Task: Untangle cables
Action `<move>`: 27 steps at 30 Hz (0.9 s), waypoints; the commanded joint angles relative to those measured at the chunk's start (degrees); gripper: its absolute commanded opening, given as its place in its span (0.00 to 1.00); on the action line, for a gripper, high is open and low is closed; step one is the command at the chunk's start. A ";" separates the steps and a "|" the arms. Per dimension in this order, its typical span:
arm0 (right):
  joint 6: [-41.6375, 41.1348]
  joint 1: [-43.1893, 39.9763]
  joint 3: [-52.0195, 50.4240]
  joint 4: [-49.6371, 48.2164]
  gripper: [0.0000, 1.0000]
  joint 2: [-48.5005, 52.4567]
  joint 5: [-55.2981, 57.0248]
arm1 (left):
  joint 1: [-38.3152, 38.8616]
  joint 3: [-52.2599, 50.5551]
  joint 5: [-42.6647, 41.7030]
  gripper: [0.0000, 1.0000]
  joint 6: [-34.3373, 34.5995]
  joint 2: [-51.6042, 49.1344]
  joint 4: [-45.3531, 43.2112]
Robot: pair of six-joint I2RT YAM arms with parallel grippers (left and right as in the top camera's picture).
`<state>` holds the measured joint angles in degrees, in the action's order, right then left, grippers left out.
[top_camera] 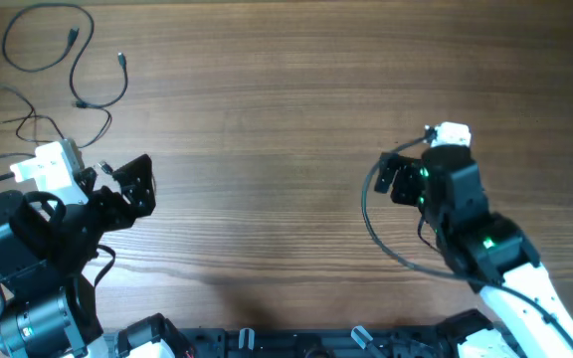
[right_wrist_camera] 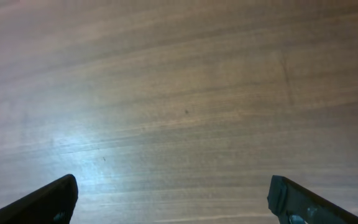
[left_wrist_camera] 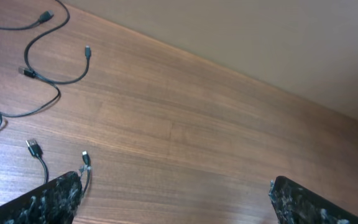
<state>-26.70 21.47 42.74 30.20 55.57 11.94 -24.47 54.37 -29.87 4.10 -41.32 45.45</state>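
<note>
The cables lie as loose, thin black strands at the far left of the wooden table, spread apart in curls with small plug ends. In the left wrist view the cables show at the upper left, and two plug ends lie just beyond my left finger. My left gripper is open and empty, just right of the nearest strands; in its own view the gripper has mostly bare wood between its fingers. My right gripper is open and empty at the right, far from the cables; its own view shows only wood.
The wooden table fills the view. A thicker black arm cable loops beside my right arm. The arm bases sit at the front edge. A pale wall runs beyond the table's far edge.
</note>
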 commanded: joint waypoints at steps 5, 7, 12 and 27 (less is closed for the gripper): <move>1.09 -11.43 -13.70 -13.79 1.00 -11.96 -8.39 | 0.24 -0.52 0.35 1.00 -0.87 -0.04 -0.11; 1.07 -16.17 -17.84 -17.70 1.00 -16.94 -11.04 | 0.24 -0.52 0.35 1.00 -0.87 -0.04 -0.11; 1.11 -23.82 -25.62 -23.32 1.00 -29.22 -13.42 | 0.24 -0.52 0.35 1.00 -0.87 -0.04 -0.11; 1.09 -24.06 -35.39 -23.26 1.00 -47.69 -11.56 | 0.24 -0.52 0.35 1.00 -0.87 -0.04 -0.11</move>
<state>-26.28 -2.42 8.21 7.11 9.17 0.84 -24.47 54.37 -29.89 4.10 -41.36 45.45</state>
